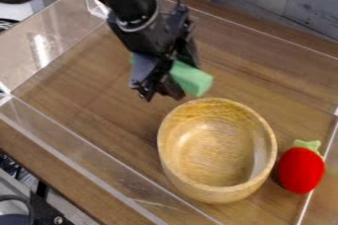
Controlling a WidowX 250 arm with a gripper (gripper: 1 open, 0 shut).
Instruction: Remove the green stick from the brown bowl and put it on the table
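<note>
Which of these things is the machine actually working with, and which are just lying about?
In the job:
- green stick, held in the hand
- brown bowl, now empty
- table, where the stick goes

Just lying about:
- red strawberry toy, beside the bowl
</note>
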